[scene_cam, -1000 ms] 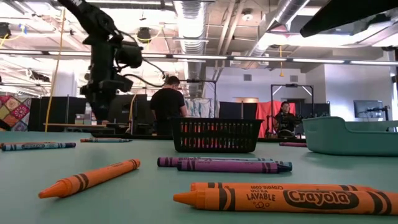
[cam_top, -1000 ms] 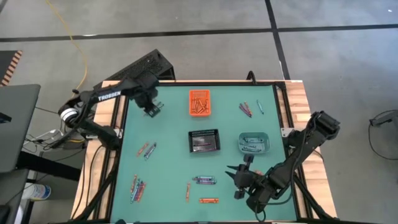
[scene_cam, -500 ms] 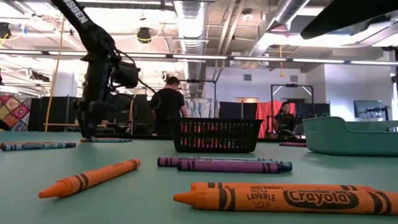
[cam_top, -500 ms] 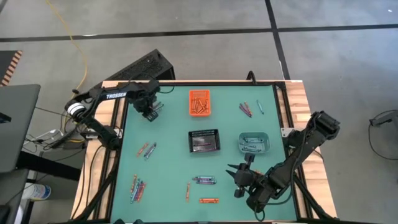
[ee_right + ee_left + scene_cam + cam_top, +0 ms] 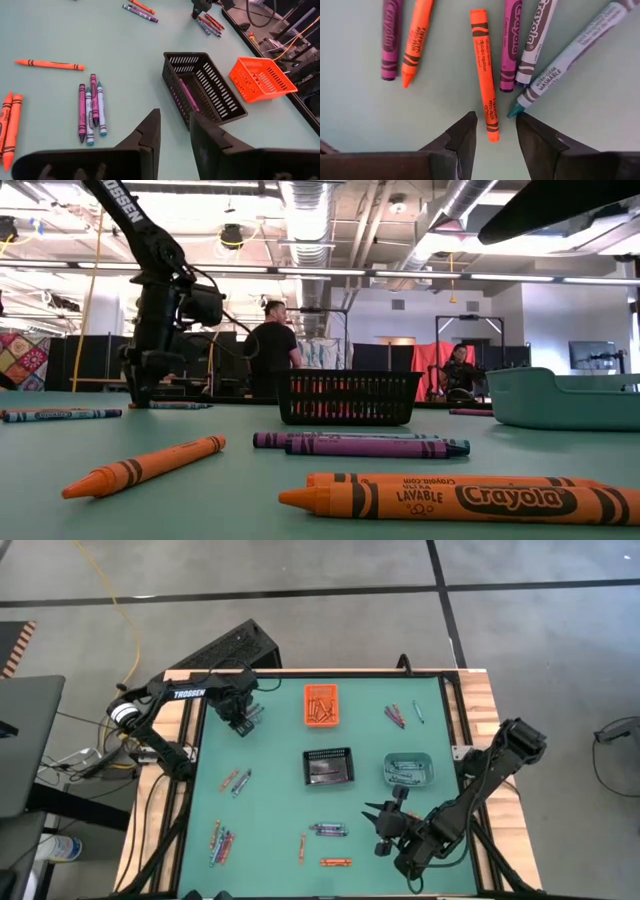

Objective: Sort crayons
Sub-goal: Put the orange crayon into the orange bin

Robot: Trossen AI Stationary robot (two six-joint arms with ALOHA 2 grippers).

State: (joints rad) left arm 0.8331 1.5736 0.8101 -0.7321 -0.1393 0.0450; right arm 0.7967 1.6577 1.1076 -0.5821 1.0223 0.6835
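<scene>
Partly sorted: orange bin (image 5: 321,705), mesh bin (image 5: 329,767) and teal bin (image 5: 408,771) hold some crayons, probably colour-matched; loose crayons (image 5: 329,830) remain; left gripper (image 5: 495,131) open over an orange crayon (image 5: 484,73), right gripper (image 5: 174,131) empty, jaws apart.

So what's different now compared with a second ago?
The left tool has swung a little toward the table's left edge and come down lower over loose crayons, jaws open, holding nothing. The right tool stayed put near the front, and the crayons and bins did not move.

Orange, purple and teal crayons (image 5: 485,95) on a green table (image 5: 270,820).
</scene>
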